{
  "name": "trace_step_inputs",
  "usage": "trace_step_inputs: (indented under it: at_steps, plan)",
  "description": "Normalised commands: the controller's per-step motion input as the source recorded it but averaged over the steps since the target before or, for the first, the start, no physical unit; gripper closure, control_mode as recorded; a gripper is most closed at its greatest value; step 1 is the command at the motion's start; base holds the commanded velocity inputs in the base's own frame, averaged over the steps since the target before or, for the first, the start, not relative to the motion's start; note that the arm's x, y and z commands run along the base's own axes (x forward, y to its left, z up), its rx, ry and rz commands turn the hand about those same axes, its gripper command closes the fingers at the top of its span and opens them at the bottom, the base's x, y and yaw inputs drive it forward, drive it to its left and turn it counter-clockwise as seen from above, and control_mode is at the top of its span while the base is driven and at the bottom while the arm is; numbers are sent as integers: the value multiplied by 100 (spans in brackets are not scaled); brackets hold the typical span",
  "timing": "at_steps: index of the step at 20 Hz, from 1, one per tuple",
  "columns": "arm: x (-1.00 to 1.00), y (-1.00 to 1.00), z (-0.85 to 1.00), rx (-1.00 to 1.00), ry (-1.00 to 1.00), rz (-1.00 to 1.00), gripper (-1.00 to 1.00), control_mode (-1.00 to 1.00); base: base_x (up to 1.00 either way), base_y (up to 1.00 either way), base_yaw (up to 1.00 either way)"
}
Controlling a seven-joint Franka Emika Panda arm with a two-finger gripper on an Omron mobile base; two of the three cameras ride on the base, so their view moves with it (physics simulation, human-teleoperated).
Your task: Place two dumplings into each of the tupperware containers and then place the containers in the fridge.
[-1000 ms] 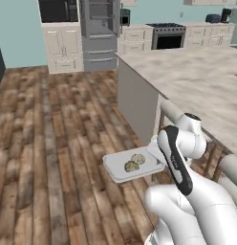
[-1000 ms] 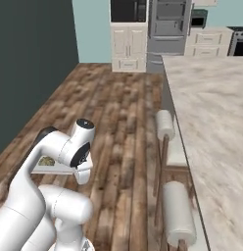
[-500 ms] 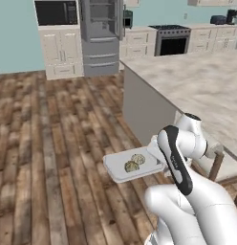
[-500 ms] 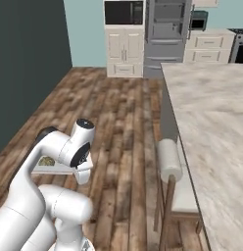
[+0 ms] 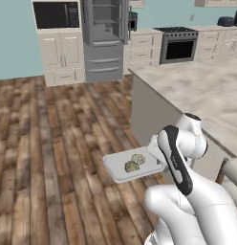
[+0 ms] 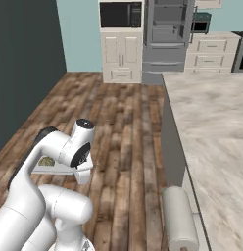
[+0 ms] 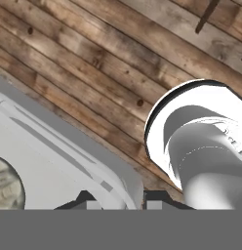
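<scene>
Wood-plank flooring stretches between the robot and the far wall, where the fridge (image 5: 105, 40) stands with its door swung open and grey shelves exposed, next to a black microwave (image 5: 56, 15); a pale stone island counter (image 5: 206, 88) runs along the robot's right. One tupperware container (image 5: 131, 165) rides in the air above the floor, pinched at its rim by the gripper (image 7: 119, 201), whose jaws are narrowed onto that edge. Two dumplings (image 5: 135, 162) lie inside it, side by side near the centre. Carrying well here likely means keeping the tray level, since an edge grip lets it sag, and approaching an open shelf squarely. Count: one container visible, two dumplings, one fridge.
</scene>
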Motion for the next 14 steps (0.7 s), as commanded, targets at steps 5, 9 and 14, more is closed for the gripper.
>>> trace_step_inputs:
  at_steps: [5,9,14]
  plan:
    - [0,0,0,0,0,0,100,100,100,22,-14]
    - [0,0,0,0,0,0,100,100,100,25,-13]
    - [0,0,0,0,0,0,100,100,100,36,-12]
